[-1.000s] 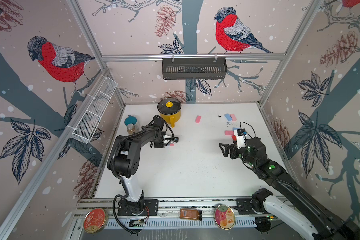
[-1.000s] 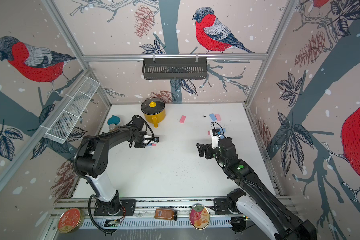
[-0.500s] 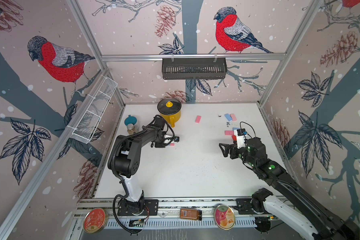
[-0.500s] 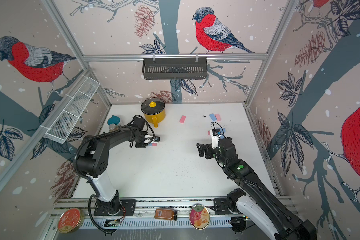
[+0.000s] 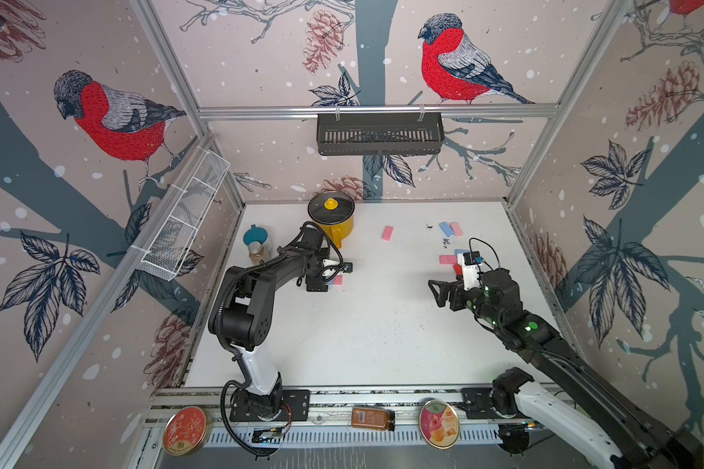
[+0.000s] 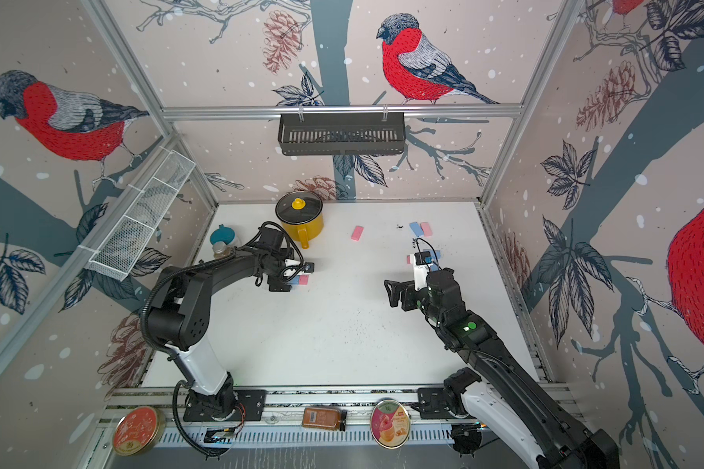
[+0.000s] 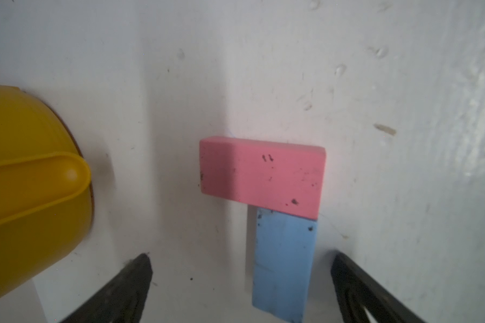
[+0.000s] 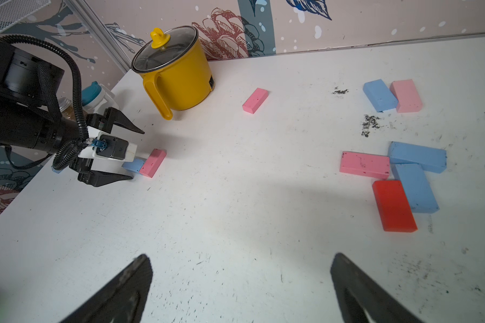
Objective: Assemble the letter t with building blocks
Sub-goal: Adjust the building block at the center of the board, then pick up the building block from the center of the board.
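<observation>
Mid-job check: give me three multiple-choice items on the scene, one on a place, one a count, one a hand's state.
1. The pink block by the left hand lies: A) crosswise at one end of the blue block; B) parallel alongside it; C) apart from it.
2. Red blocks in the right wrist view: A) none; B) one; C) three.
3. The left hand is: A) shut on blue; B) shut on pink; C) open.
A: pink crosses the blue's end. B: one red shows. C: its jaws stand wide, clear of both.
</observation>
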